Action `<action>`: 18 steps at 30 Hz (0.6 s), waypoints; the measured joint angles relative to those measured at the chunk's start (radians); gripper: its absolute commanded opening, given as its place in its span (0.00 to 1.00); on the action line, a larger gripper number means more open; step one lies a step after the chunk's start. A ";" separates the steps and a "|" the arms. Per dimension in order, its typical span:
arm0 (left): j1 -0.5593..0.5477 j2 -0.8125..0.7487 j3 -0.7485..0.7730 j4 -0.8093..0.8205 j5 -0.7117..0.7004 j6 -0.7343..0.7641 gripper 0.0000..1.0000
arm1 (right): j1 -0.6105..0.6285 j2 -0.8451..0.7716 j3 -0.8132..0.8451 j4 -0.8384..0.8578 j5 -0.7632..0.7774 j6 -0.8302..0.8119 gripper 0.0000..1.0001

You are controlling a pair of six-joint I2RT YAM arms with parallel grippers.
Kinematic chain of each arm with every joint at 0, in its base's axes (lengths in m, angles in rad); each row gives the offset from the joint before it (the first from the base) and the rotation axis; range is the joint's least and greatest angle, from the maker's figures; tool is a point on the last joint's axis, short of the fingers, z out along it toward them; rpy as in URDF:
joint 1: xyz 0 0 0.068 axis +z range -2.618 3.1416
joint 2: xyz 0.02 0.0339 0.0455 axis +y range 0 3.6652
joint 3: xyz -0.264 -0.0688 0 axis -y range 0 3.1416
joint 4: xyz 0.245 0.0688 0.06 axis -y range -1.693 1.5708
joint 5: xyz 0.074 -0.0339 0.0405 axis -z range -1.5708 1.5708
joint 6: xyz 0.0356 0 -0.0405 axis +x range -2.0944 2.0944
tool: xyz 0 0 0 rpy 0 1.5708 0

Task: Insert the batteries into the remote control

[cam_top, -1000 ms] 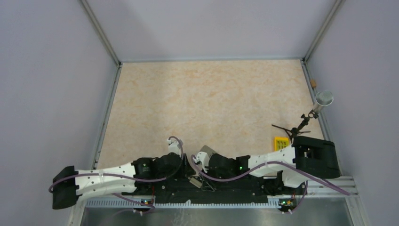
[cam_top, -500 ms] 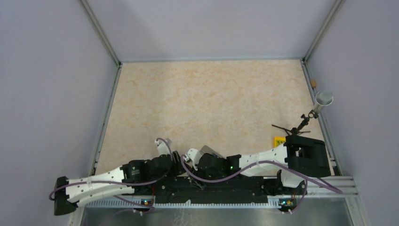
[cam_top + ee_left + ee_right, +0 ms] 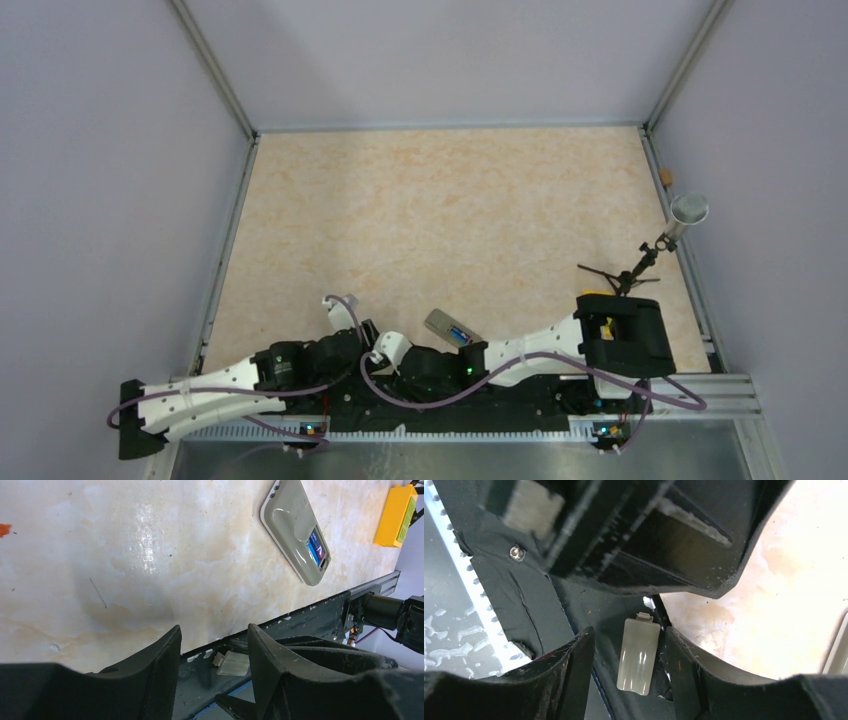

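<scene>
Scene: two white-and-black robot arms fold low over the near edge of a beige marbled counter (image 3: 450, 200) inside a grey-walled booth.
Remote: the slim rectangular grey remote control (image 3: 295, 530) lies on the counter with its plain back up, at a slant, just beyond the arms' wrists and apart from both pincers.
Batteries: the slim blue batteries (image 3: 316, 545) sit in the open recess at one end of the remote; whether one or two fill it cannot be told.
Cover: a small opaque grey plastic battery lid (image 3: 638, 655) lies off the counter, on the black base plate (image 3: 524, 595) beneath the arms.
Left pincer: the left pincer (image 3: 214, 635) hovers over the counter's near edge, moderately wide and holding nothing.
Right pincer: the right pincer (image 3: 629, 632) hangs above the lid, moderately wide; the lid shows in the gap with space on both sides.
Also on the counter: a flat yellow rectangular block (image 3: 397, 515) rests well to the remote's right.
</scene>
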 measured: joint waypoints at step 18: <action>0.000 -0.012 -0.028 0.005 0.000 -0.010 0.54 | 0.063 0.066 0.108 -0.136 0.228 -0.002 0.08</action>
